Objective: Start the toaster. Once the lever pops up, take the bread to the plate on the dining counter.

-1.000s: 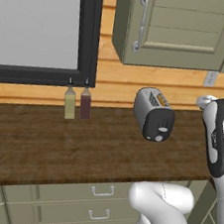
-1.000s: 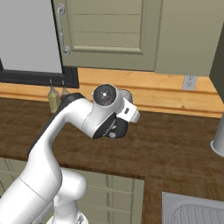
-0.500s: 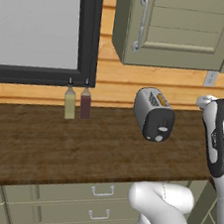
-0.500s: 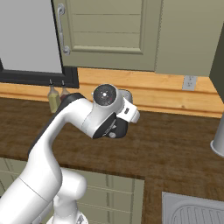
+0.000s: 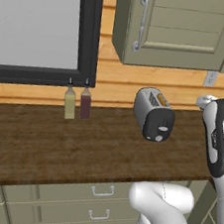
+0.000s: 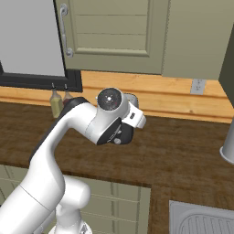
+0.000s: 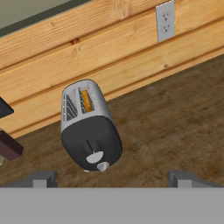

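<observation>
Toaster (image 7: 89,129) on worktop (image 5: 55,141) by wall; bread (image 7: 87,100) sits in slot, mostly hidden. Your gripper (image 7: 111,177): jaws fully apart, empty, tips barely visible. Lever (image 7: 90,147) faces you.

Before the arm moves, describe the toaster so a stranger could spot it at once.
On the dark wood worktop, against the pale plank wall under the green cabinet, stands the toaster. Unlike the two slim bottles to its left, it is squat, silver, black-ended.
</observation>
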